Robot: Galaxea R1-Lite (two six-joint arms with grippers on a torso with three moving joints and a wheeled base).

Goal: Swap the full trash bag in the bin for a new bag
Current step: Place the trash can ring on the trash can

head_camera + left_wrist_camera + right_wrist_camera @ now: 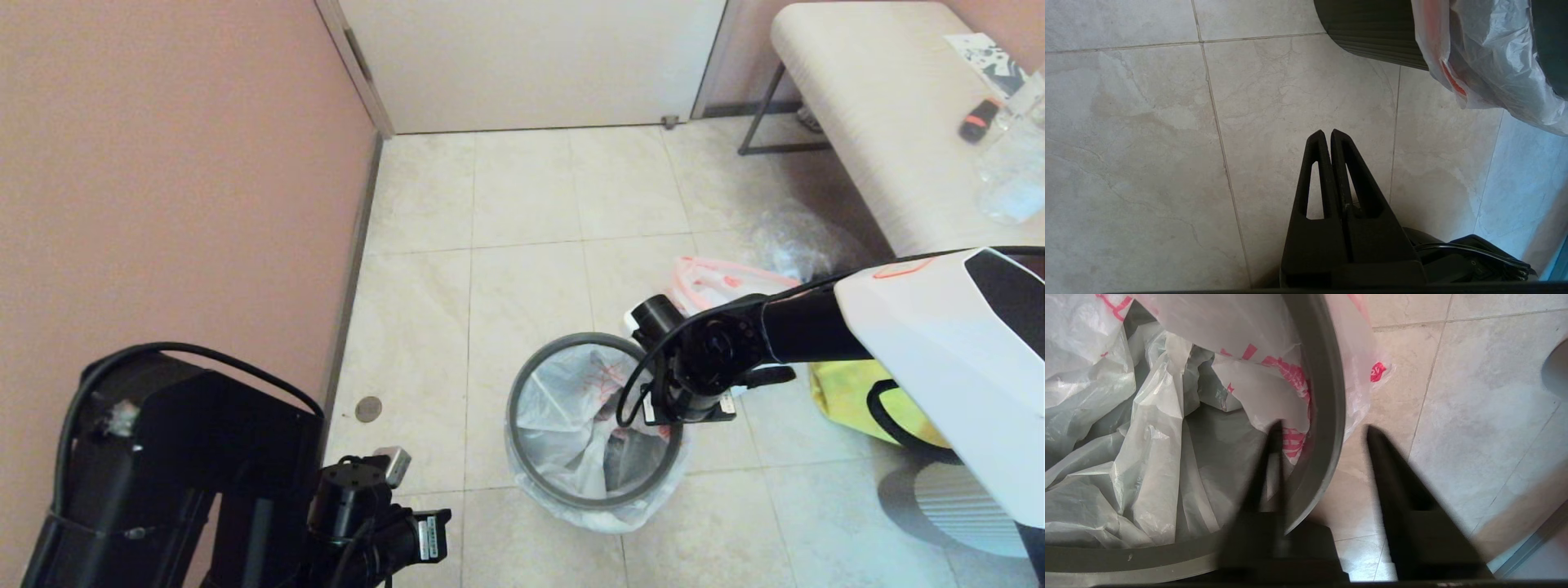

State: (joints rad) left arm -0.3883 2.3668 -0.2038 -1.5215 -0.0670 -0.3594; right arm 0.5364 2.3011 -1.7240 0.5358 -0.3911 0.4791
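My right end effector (1323, 430) hangs over the bin (594, 431) on the floor, jaws parted astride its grey hoop (1321, 416), gripping nothing. The new bag (571, 408) lines the bin. My left end effector (1327, 136) sits closed and empty near the floor beside it.

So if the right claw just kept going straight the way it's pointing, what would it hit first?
Probably the thin dark-grey hoop on the round black bin: the open right claw straddles it, one finger inside over the translucent white plastic bag lining the bin, one outside over the floor tiles. Depth is unclear.
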